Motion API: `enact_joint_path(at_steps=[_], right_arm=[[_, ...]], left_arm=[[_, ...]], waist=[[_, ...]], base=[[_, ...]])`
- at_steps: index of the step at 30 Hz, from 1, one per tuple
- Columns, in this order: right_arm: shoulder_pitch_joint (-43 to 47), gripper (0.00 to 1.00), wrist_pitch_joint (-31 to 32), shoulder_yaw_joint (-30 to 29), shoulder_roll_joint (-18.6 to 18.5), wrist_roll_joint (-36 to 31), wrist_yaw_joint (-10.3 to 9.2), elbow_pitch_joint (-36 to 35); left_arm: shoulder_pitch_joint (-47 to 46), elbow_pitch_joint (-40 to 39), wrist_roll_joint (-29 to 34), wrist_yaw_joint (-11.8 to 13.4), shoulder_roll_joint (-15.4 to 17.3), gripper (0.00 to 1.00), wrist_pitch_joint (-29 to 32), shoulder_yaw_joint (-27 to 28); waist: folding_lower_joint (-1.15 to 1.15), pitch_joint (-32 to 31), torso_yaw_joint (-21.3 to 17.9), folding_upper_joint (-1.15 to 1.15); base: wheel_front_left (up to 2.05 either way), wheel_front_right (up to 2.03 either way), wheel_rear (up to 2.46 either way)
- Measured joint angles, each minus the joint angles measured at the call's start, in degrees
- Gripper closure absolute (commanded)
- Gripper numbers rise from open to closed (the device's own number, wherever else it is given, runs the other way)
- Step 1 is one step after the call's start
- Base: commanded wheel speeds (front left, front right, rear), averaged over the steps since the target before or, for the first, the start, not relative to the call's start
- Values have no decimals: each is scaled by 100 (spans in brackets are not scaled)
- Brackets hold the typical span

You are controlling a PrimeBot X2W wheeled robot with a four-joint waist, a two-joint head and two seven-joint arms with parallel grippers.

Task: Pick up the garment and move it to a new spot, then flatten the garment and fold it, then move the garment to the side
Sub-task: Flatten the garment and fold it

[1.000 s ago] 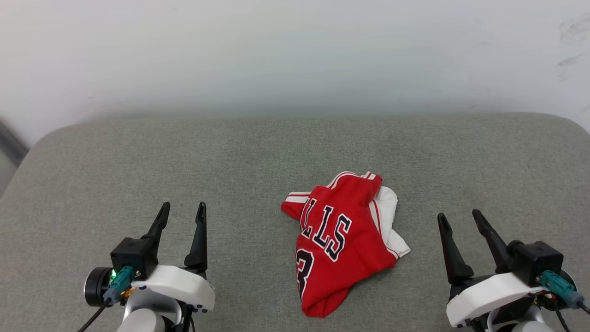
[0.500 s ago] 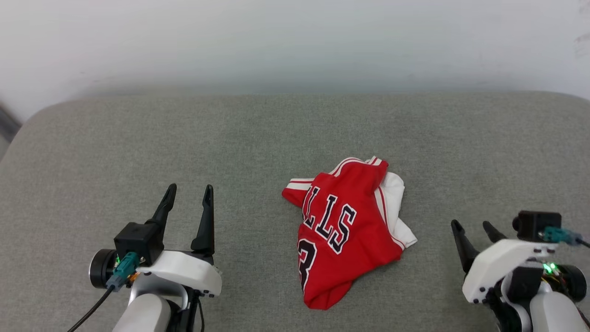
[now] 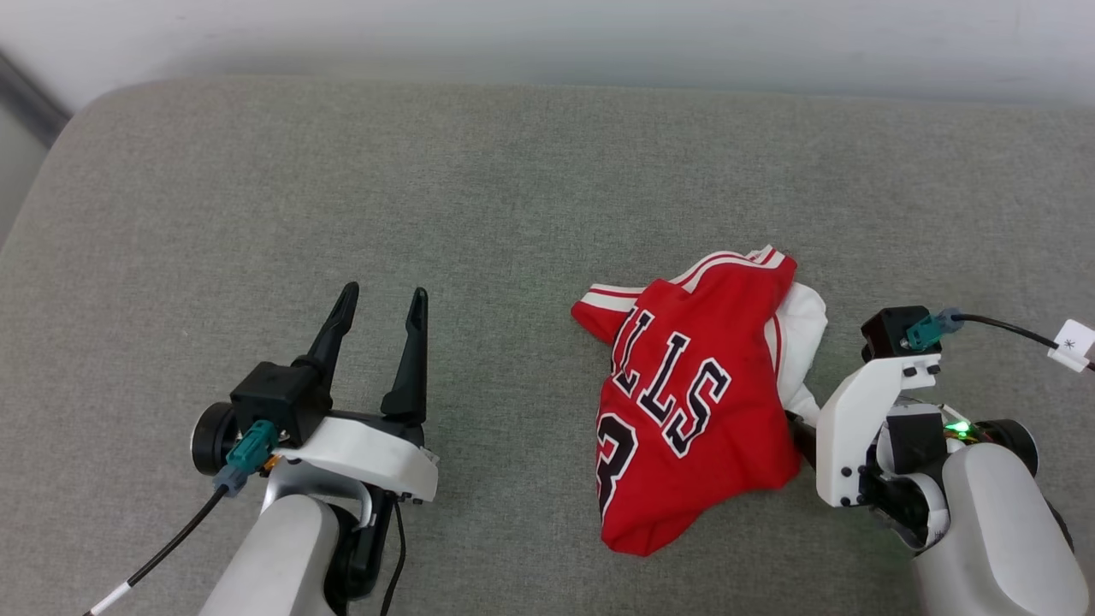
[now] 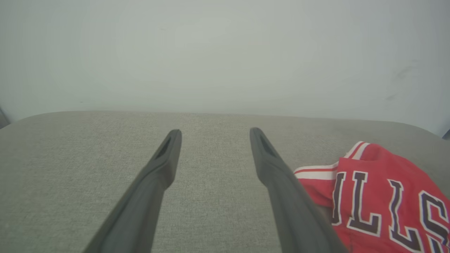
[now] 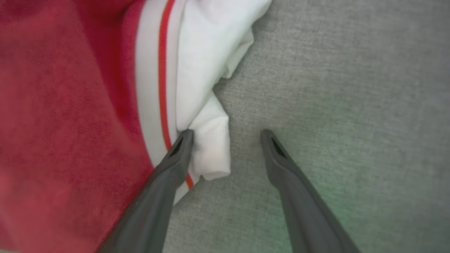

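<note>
The garment (image 3: pixel 693 393), a red jersey with black "LLS" lettering and a white sleeve end, lies crumpled right of centre on the grey padded surface (image 3: pixel 513 171). My left gripper (image 3: pixel 382 298) stands open well to its left, with nothing between its fingers. In the left wrist view this gripper (image 4: pixel 215 133) points over bare fabric, with the garment (image 4: pixel 379 196) at the lower right. My right gripper (image 5: pixel 226 133) is open and points down at the garment's right edge. Its left fingertip touches the white sleeve end (image 5: pixel 207 105), and the other fingertip is over bare fabric.
A white wall (image 3: pixel 599 34) runs behind the surface's far edge. The surface's rounded left corner (image 3: pixel 77 111) drops off to a darker gap. A black cable with a white tag (image 3: pixel 1074 342) trails from my right wrist (image 3: pixel 864 428).
The head camera has tilted down, shifting the scene. My right arm has swung in and tipped downward to the garment's right edge. The left gripper has moved slightly and the garment has stayed put.
</note>
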Motion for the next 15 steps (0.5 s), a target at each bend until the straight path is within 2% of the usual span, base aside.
enact_joint_path(at_steps=[1, 2, 3, 4, 5, 11, 15], right_arm=[[-38, 5, 54, -23, -7, 1, 0, 49], [-70, 56, 120, -23, -21, 2, 0, 84], [-92, 56, 138, -18, -32, 4, -1, 94], [-112, 85, 124, -18, -41, 24, -1, 94], [-125, 100, 90, -13, -44, 57, -1, 94], [-146, 100, -608, 132, -178, -87, 1, -311], [-170, 100, -1141, -175, -293, -335, 2, -880]], left_arm=[[-12, 16, 4, -13, -10, 0, -4, 8], [-29, 36, 3, -18, -27, 0, -7, 21], [-44, 59, 4, -22, -40, 0, -7, 32], [-52, 71, 5, -38, -48, 0, -7, 40], [-52, 79, 8, -46, -53, 0, -7, 52], [44, 145, 64, -62, -58, 0, -14, 144], [174, 164, 101, -58, -59, 0, -23, 200]], waist=[[0, 38, 30, 0], [0, 66, 57, 0], [0, 87, 80, 0], [0, 100, 93, 0], [0, 101, 94, 0], [0, -73, 8, 0], [0, -221, -112, 0]], base=[[0, 0, 0], [0, 0, 0], [0, 0, 0], [0, 0, 0], [0, 0, 0], [0, 0, 0], [0, 0, 0]])
